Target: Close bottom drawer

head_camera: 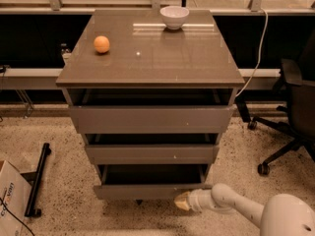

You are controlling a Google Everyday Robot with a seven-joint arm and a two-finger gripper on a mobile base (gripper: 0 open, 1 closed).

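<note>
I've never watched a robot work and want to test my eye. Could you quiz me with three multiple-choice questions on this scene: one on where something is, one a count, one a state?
1. Where is the gripper?
A. raised high above everything
B. low down, at the front of the bottom drawer, near its right end
C. out of sight

2. How many drawers does the cabinet have?
A. two
B. three
C. five

3. What state is the bottom drawer in?
A. pushed flush shut
B. pulled out entirely, lying on the floor
C. partly open

Answers:
1 B: the pale gripper tip sits at the lowest front's right part.
2 B: three fronts are stacked under the top.
3 C: its dark inside shows behind its front.
</note>
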